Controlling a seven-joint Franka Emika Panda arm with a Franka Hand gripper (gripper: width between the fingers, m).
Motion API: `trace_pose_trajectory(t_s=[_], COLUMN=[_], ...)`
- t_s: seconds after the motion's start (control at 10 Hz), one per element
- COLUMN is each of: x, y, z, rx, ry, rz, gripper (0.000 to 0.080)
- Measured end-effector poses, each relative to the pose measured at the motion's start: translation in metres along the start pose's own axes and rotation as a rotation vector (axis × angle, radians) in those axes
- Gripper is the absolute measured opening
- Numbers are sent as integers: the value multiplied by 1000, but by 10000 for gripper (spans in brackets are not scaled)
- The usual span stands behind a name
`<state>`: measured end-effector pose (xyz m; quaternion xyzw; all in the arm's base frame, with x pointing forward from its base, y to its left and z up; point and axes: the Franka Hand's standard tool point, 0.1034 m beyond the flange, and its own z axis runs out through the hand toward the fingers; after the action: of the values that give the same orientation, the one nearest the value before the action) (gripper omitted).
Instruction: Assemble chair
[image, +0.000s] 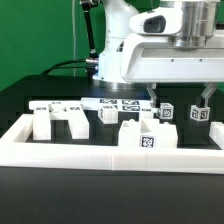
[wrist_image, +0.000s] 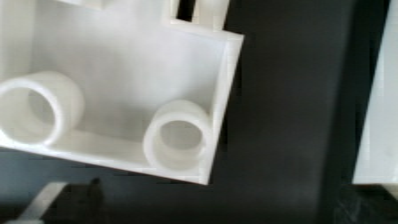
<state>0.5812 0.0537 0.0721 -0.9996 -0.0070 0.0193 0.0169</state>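
The end effector (image: 180, 99) is hanging wide open, gripping nothing, above the chair parts lying inside the rail (image: 100, 157). They're sitting on the worktop (image: 25, 95): a tagged block (image: 147, 137) just behind the rail's front run, three cubes (image: 167, 112) further in. The wrist view is showing a slab (wrist_image: 125, 95) with two round sockets. It's looking like rigid, light, slick plastic, so pinching across its flat edges, clear of the sockets, is looking safest.
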Motion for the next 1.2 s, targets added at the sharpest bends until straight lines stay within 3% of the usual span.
trace_pose_trajectory(t_s=[0.2, 0.5, 1.1, 1.2], x=[4, 3, -14, -15], y=[1, 0, 4, 4], z=[5, 7, 49, 50], rx=[18, 18, 15, 14], ry=[21, 18, 37, 35], rz=[152, 158, 147, 147], gripper=[649, 649, 649, 602])
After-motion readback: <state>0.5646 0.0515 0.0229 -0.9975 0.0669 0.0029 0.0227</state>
